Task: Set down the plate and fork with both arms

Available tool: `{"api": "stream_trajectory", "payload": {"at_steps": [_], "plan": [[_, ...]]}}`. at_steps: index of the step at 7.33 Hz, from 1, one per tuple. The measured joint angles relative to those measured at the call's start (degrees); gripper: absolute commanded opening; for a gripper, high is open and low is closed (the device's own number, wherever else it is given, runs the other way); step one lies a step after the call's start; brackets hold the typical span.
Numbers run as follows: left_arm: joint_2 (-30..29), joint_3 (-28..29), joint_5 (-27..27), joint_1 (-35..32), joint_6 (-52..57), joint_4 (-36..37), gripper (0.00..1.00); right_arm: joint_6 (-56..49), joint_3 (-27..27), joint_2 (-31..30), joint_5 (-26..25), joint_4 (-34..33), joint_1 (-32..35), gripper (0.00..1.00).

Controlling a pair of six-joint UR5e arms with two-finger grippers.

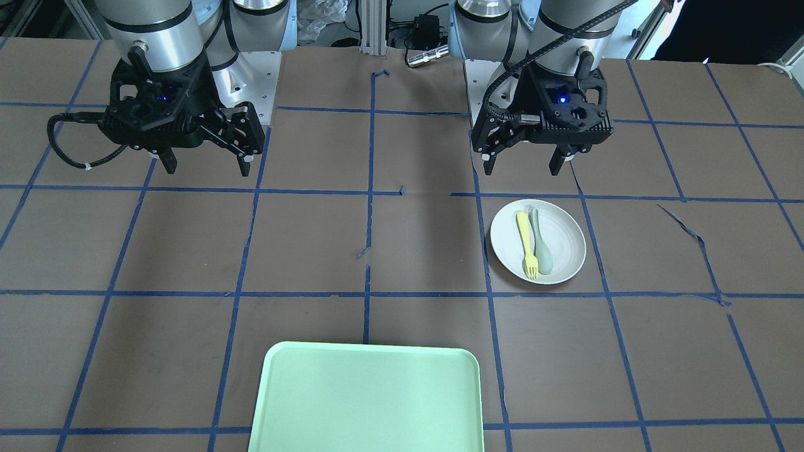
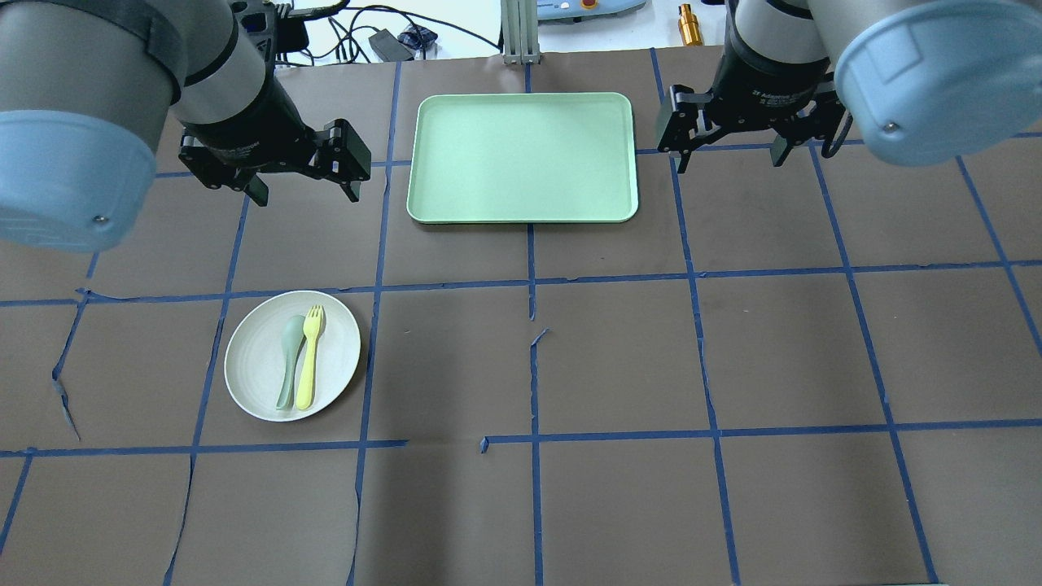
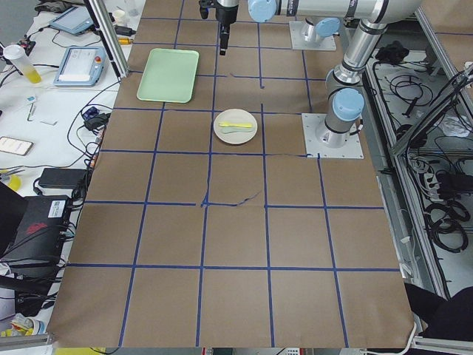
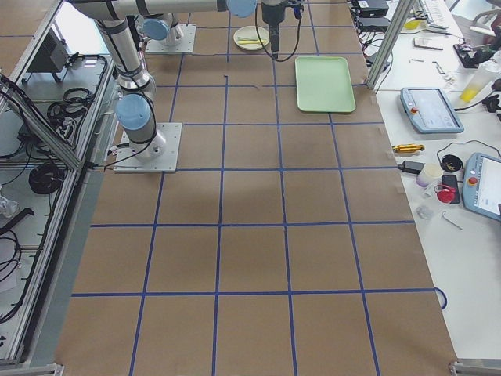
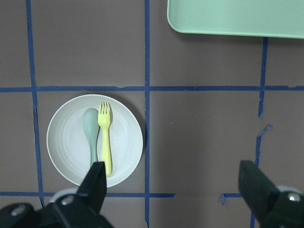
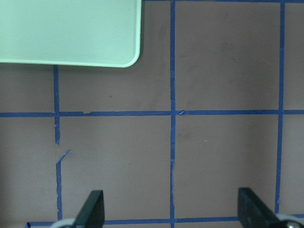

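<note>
The off-white plate (image 2: 252,358) sits on the brown table on my left side, also seen in the front view (image 1: 565,242) and the left wrist view (image 5: 126,142). The yellow fork (image 2: 308,358) (image 1: 526,242) (image 5: 104,137) lies on it, next to a pale grey-green spoon (image 2: 288,358) (image 1: 543,245) (image 5: 90,133). My left gripper (image 2: 305,191) (image 1: 523,164) (image 5: 173,194) is open and empty, held high, offset from the plate. My right gripper (image 2: 728,159) (image 1: 207,164) (image 6: 172,211) is open and empty over bare table on the other side.
A rectangular mint-green tray (image 2: 521,159) (image 1: 367,402) (image 5: 237,16) (image 6: 66,31) lies empty at the far middle of the table, between the two grippers. Blue tape lines grid the brown table cover. Cables and devices lie beyond the table's far edge.
</note>
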Motion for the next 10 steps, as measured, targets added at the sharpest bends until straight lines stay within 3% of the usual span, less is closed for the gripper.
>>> {"api": "stream_trajectory", "payload": {"at_steps": [7, 10], "plan": [[-0.76, -0.49, 0.02, 0.55, 0.9, 0.04, 1.0, -2.54, 0.6, -0.15, 0.65, -2.12, 0.03, 1.0], [-1.59, -6.17, -0.42, 8.59, 9.97, 3.13, 1.0, -2.04, 1.34, -0.17, 0.6, -2.58, 0.02, 1.0]]}}
